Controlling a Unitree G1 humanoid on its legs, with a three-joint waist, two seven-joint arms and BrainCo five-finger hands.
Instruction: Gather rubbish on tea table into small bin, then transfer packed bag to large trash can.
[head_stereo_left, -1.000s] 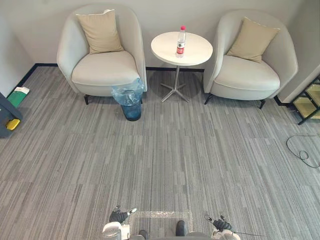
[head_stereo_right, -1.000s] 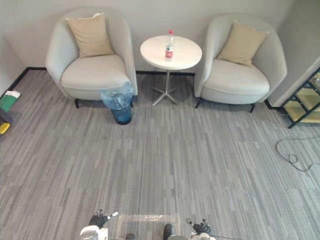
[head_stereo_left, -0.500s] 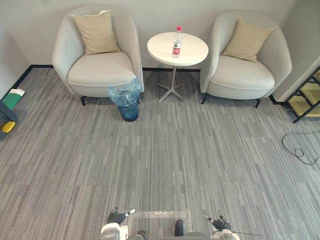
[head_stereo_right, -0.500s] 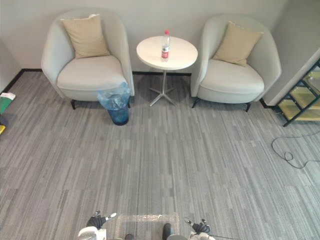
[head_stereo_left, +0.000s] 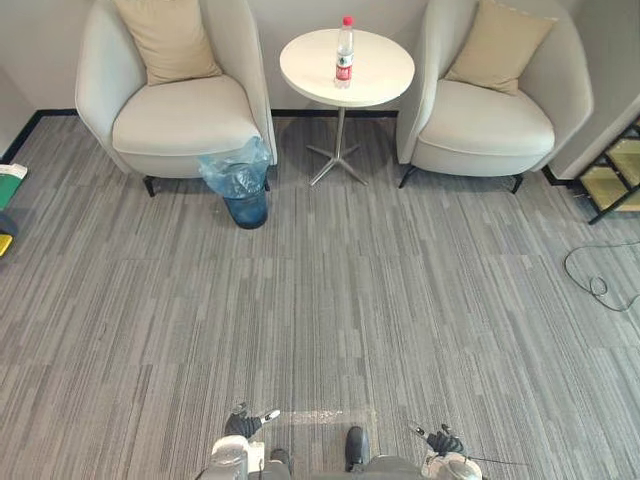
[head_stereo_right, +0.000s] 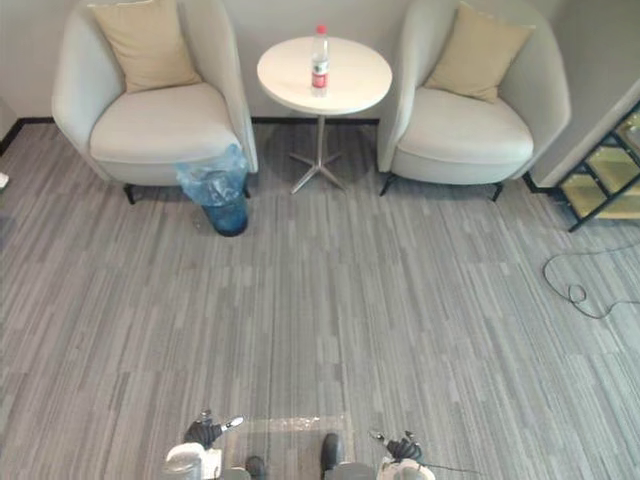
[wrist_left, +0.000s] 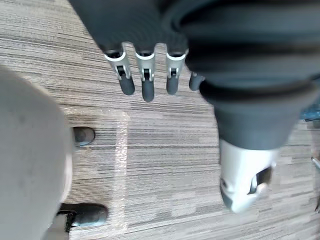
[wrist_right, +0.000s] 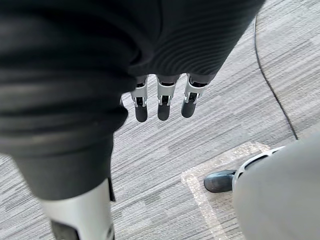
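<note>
A clear plastic bottle with a red cap and red label stands upright on the round white tea table at the far side of the room, between two armchairs. A small blue bin lined with a blue plastic bag stands on the carpet by the left armchair's front corner. My left hand hangs low at the near edge, far from the table, its fingers relaxed and holding nothing. My right hand hangs likewise, fingers straight and empty.
Two pale armchairs with beige cushions flank the table. A black-framed shelf stands at the right edge, with a thin cable on the grey carpet near it. A taped rectangle marks the floor by my feet.
The whole picture has shifted: chairs, table and bin sit higher and slightly larger, so the camera has moved towards them. Both hands still hang at my sides.
</note>
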